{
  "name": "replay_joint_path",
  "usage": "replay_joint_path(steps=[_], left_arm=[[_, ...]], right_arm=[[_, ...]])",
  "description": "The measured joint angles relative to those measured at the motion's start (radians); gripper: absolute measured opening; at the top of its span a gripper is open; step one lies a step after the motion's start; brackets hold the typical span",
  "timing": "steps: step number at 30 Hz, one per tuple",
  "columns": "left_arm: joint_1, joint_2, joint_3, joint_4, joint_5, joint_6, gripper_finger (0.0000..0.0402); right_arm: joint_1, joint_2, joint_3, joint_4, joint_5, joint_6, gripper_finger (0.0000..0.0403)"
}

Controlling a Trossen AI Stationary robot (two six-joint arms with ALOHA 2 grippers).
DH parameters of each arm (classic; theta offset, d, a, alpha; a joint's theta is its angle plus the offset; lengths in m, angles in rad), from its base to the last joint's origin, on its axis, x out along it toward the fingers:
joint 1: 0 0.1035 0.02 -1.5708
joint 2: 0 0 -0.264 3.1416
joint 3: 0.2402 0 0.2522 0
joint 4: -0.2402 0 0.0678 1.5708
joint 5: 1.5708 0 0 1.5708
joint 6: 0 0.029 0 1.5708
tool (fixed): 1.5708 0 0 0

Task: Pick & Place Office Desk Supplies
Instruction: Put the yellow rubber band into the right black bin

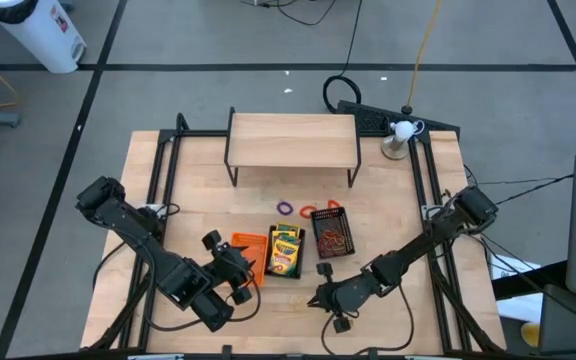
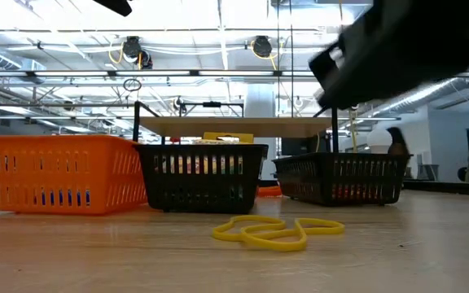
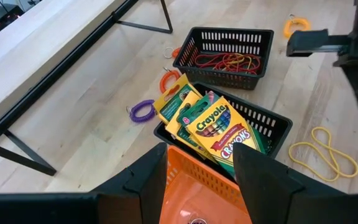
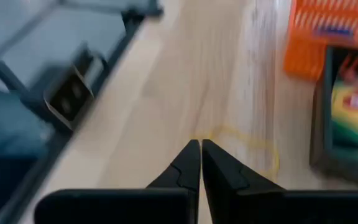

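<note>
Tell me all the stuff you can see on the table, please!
Orange tray: one, orange, beside the crayon tray.
Crayon tray: one, black, middle, holding crayon boxes, yellow and green.
Band tray: one, black, holding red and orange bands.
Yellow band: one, yellow, on bare table near the front.
Purple coil: one, purple, behind the trays.
Orange coils: three, orange, two behind the trays, one off to the right.
Shelf: one, wooden, at the back.
Left tool: open, above the orange tray.
Right tool: shut, empty, over the yellow band.

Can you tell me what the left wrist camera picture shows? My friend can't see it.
A black mesh tray packed with crayon boxes sits just past the left gripper, whose fingers are open over an orange tray. Beyond, another black tray holds rubber bands.
</note>
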State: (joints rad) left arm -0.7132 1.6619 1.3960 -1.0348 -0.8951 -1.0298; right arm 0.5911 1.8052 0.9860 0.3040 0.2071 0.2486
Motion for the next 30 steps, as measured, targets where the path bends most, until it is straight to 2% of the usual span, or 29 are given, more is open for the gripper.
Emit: replay_joint_path(steps=[4, 14, 18, 23, 30], left_arm=[[0.000, 0.000, 0.000, 0.000, 0.000, 0.000, 0.0184], [0.000, 0.000, 0.000, 0.000, 0.005, 0.000, 0.0184], [0.000, 0.000, 0.000, 0.000, 0.005, 0.000, 0.0184], [0.000, 0.000, 0.000, 0.000, 0.006, 0.000, 0.0184], [0.000, 0.000, 0.000, 0.000, 0.008, 0.000, 0.0184]], right_arm=[[-0.008, 0.021, 0.000, -0.023, -0.001, -0.016, 0.0041], [-0.022, 0.026, 0.000, -0.018, 0.004, -0.151, 0.0160], [-0.023, 0.036, 0.000, -0.017, 0.004, -0.156, 0.0194], [-0.025, 0.071, 0.000, 0.035, 0.001, -0.139, 0.0211], [-0.029, 0.158, 0.000, 0.163, -0.026, -0.138, 0.0207]])
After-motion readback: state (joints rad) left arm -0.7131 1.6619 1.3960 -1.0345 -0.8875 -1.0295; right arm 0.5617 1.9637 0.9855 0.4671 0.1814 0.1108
